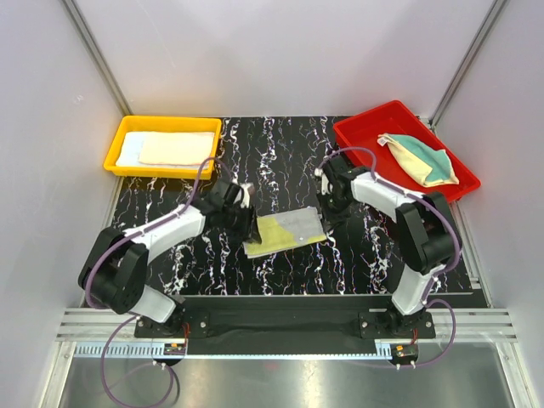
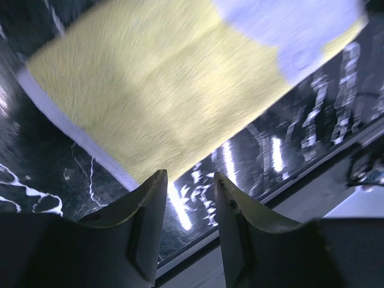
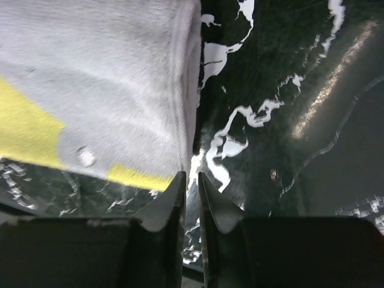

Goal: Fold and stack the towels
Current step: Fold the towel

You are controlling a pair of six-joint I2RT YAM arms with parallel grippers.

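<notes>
Towel [image 1: 285,231] on the desk [image 1: 204,255] looks light and limp; pinch its hemmed corners. Left hand [image 2: 187,207] part open, right hand [image 3: 191,201] nearly closed, both empty.

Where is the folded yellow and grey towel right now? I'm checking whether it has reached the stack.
In the top view the folded yellow and grey cloth towel lies on the black marbled table, centre, between both pincers, not in the yellow tray.
</notes>
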